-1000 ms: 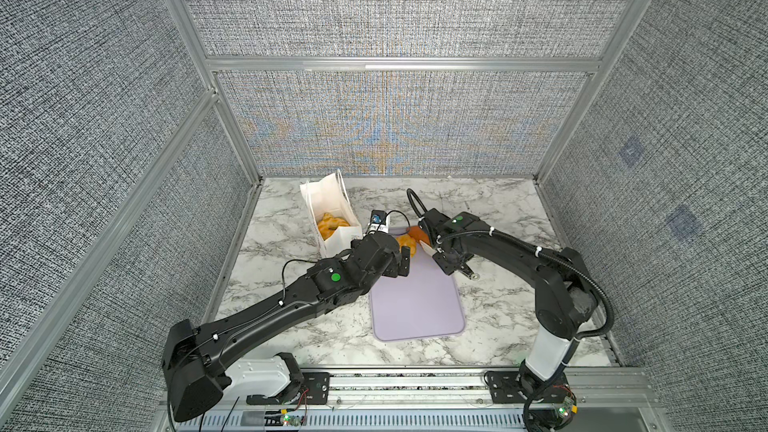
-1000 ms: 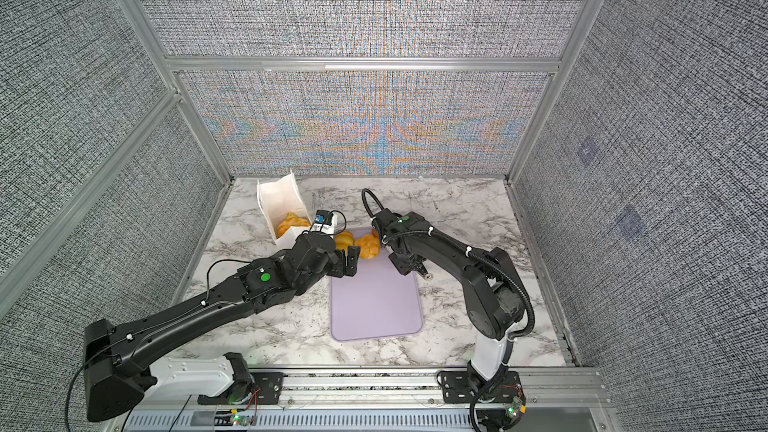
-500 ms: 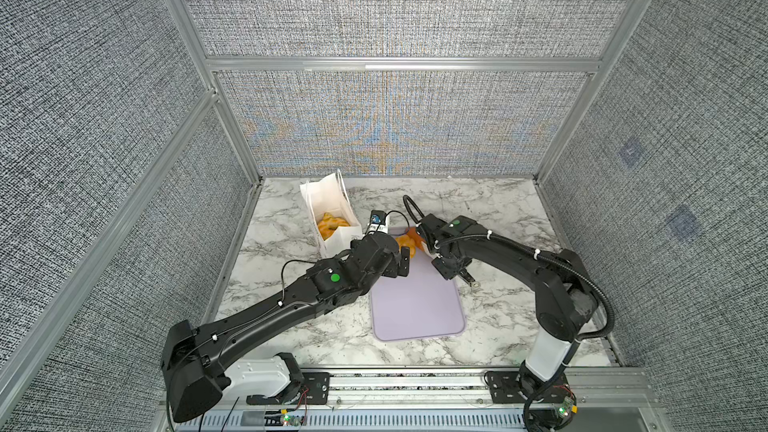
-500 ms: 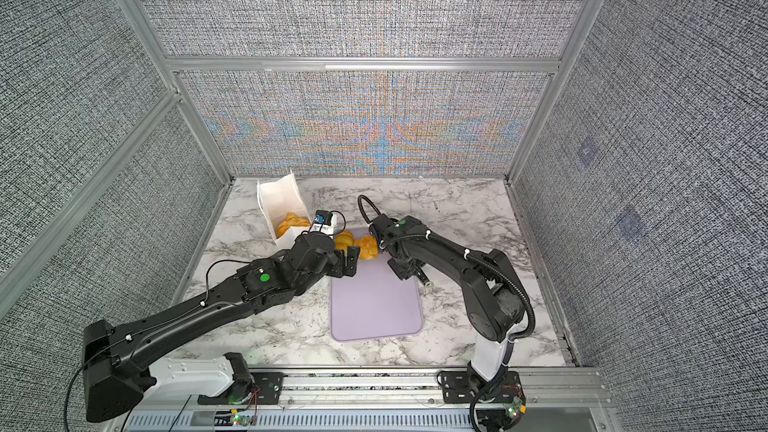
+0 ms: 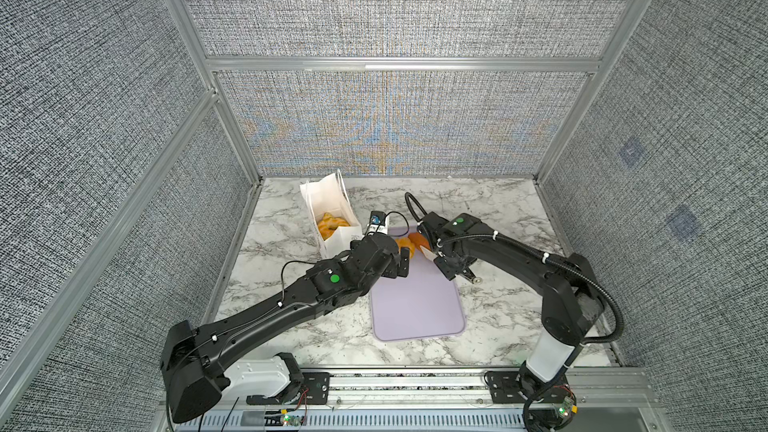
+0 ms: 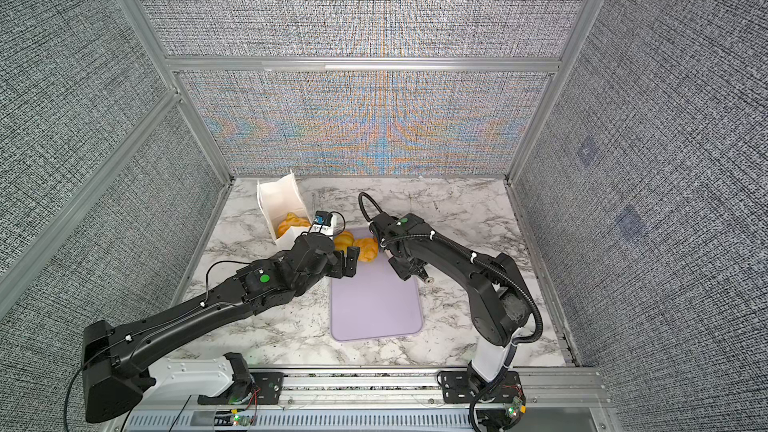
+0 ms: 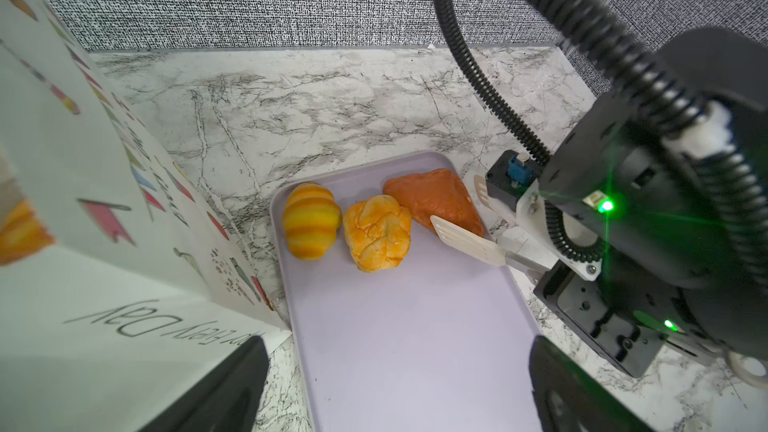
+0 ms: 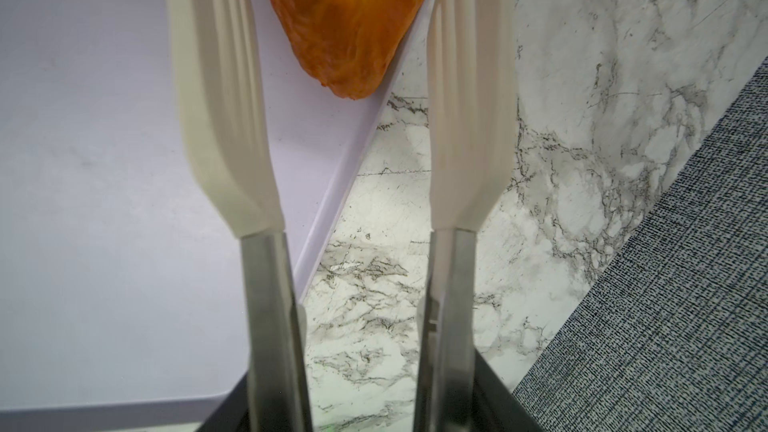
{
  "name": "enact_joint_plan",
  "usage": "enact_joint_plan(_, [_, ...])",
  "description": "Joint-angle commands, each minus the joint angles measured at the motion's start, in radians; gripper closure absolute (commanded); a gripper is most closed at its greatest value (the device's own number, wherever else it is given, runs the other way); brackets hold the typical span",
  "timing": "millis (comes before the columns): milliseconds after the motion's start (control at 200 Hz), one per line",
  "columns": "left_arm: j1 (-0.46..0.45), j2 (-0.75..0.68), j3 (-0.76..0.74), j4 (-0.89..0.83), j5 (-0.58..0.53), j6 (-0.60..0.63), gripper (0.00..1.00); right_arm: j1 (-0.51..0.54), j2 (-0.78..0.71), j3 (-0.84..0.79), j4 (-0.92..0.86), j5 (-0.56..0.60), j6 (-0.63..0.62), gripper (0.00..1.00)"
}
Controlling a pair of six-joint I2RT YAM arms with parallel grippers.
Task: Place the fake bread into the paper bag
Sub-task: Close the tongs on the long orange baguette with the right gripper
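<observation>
1. Fake bread wedge: at tray's far corner, straddled by right gripper, fingers apart, not clamped.
2. Left gripper: spread wide, empty, above tray.
3. Since earlier frame: wedge and arms barely shifted.

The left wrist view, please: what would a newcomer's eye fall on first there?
Three glossy pastries stand out at the back end of the lilac tray: a striped croissant, a bun and a reddish wedge. The right end effector straddles the wedge with its white fingers. Beside the tray stands the white paper bag, which holds more bread in both top views.
</observation>
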State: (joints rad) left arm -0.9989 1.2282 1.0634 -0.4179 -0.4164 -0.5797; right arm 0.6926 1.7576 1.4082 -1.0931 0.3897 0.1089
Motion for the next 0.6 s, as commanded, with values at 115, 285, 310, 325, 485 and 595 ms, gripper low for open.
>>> enact_joint_plan(115, [0.0, -0.013, -0.012, 0.014, -0.007, -0.003, 0.01, 0.001, 0.024, 0.0, -0.011, 0.028, 0.001, 0.45])
enact_joint_plan(285, [0.0, -0.022, -0.017, 0.013, -0.009, -0.005, 0.01, 0.001, 0.037, -0.009, -0.006, 0.045, -0.001, 0.44])
enact_joint_plan(310, [0.001, -0.022, -0.017, 0.013, -0.009, -0.005, 0.01, 0.0, 0.039, -0.008, -0.007, 0.047, -0.001, 0.44])
enact_joint_plan(325, [0.0, -0.022, -0.017, 0.014, -0.009, -0.005, 0.01, 0.0, 0.04, -0.008, -0.007, 0.05, -0.001, 0.44])
enact_joint_plan(485, [0.0, -0.021, -0.019, 0.014, -0.01, -0.006, 0.01, -0.001, 0.061, 0.004, 0.001, 0.057, -0.005, 0.43])
enact_joint_plan(595, [0.001, -0.022, -0.018, 0.014, -0.007, -0.008, 0.01, 0.0, 0.08, 0.018, 0.005, 0.057, -0.009, 0.43])
